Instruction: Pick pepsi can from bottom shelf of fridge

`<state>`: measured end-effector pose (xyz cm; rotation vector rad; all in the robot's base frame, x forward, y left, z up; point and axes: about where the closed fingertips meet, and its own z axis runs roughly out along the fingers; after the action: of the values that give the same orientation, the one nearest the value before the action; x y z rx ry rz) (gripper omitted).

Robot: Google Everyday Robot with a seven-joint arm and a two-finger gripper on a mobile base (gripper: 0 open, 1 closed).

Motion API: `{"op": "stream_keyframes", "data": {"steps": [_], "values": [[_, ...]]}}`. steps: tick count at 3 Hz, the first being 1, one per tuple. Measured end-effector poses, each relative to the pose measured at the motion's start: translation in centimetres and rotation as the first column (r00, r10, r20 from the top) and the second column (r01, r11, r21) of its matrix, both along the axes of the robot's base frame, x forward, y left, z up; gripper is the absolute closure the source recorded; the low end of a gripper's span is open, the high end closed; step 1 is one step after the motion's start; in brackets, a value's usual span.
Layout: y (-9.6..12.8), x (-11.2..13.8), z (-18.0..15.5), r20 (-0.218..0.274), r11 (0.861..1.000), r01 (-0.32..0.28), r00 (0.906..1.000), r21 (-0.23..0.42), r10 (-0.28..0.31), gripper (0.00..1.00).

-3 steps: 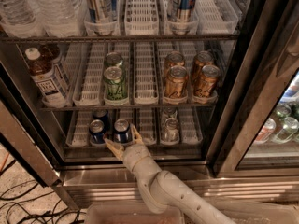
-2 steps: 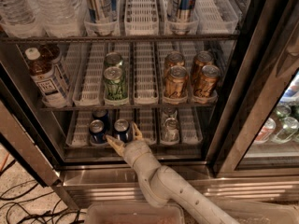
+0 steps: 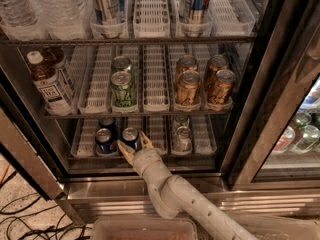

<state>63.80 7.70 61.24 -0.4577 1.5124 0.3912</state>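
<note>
Gripper low in the fridge, at the front of the bottom shelf, fingers spread apart, not clenched, one on each side of the pepsi can. Just beside it, toward the left of the view, a second blue can, a third blue can behind. Further right, a silver can.

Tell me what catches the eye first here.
A pale arm slants up from the bottom edge, its claw open at a blue pepsi can on the bottom shelf of the fridge. One rack up stand gold cans and a green can.
</note>
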Motion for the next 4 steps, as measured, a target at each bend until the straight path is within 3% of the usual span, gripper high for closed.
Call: {"op": "stream_keyframes", "data": {"steps": [2,3,4], "values": [[0.0,0.0,0.0,0.0,1.0,0.0,1.0,0.0,0.0,0.9],[0.6,-0.9,2.2,0.057,0.998,-0.049,0.9971,-0.025,0.051,1.0],[1.2,-2.5,5.5,0.144,0.991,-0.125,0.9808,-0.056,0.132,1.0]]}}
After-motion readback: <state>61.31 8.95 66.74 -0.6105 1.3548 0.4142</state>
